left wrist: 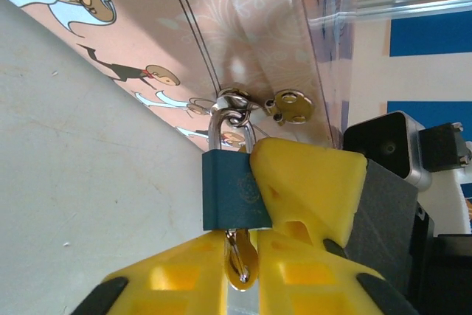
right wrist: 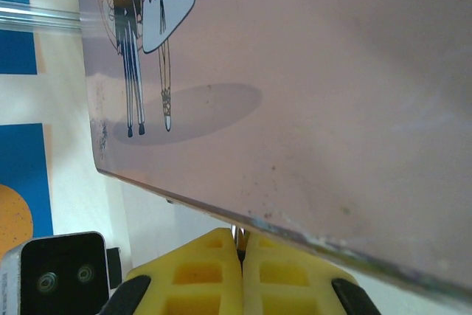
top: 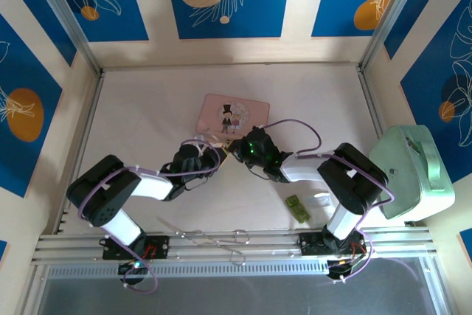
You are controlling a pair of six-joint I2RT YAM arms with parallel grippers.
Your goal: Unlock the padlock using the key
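You see the pink box (top: 234,112) lying shut in the middle of the table (top: 147,123), and the padlock (left wrist: 230,189) hangs at its near edge, with the silver shackle (left wrist: 219,127) passed through the ring (left wrist: 234,99) of the box's clasp. The padlock has a small blue-green body, and a brass key (left wrist: 239,260) comes out of its underside, with your left gripper (left wrist: 242,245) closing on it. Your right gripper (right wrist: 240,245) has its yellow fingers pressed together against the side of the padlock, with a thin sliver between them that I cannot identify.
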